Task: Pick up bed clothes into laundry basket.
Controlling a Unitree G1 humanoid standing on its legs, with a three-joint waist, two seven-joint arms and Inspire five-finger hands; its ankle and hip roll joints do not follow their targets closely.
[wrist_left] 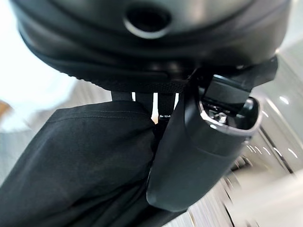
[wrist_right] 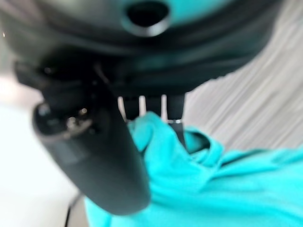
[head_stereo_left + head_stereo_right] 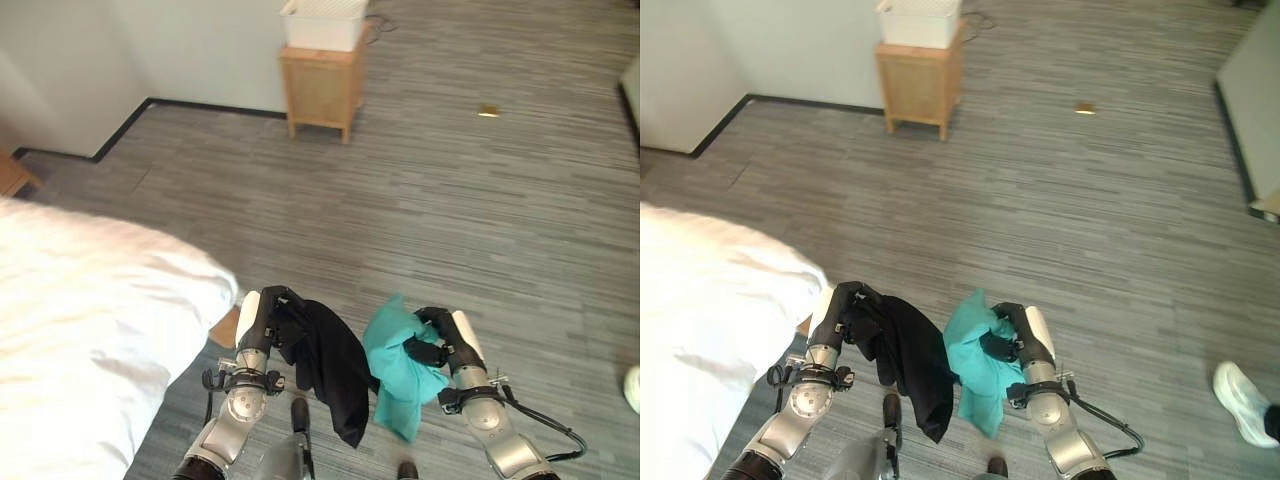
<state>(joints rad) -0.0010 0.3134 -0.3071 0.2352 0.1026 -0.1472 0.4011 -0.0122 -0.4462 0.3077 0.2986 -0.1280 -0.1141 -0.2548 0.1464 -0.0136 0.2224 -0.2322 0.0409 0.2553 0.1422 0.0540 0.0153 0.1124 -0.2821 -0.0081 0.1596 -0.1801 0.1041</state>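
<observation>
My left hand [image 3: 262,318] is shut on a black garment [image 3: 335,372] that hangs down from it above the floor; its wrist view shows the black garment [image 1: 80,161] pinched under the thumb [image 1: 199,156]. My right hand [image 3: 440,345] is shut on a teal garment [image 3: 400,365], which droops between the two hands. In the right wrist view the teal garment [image 2: 199,179] bunches under the curled fingers and thumb [image 2: 94,156]. A white laundry basket [image 3: 323,22] stands on a small wooden cabinet [image 3: 322,90] far ahead by the wall.
The white bed [image 3: 80,340] fills the left side, its corner close to my left arm. Grey plank floor [image 3: 450,210] stretches open ahead to the cabinet. A small yellowish object [image 3: 488,111] lies on the floor far right. A person's white shoe [image 3: 1243,403] shows at the right.
</observation>
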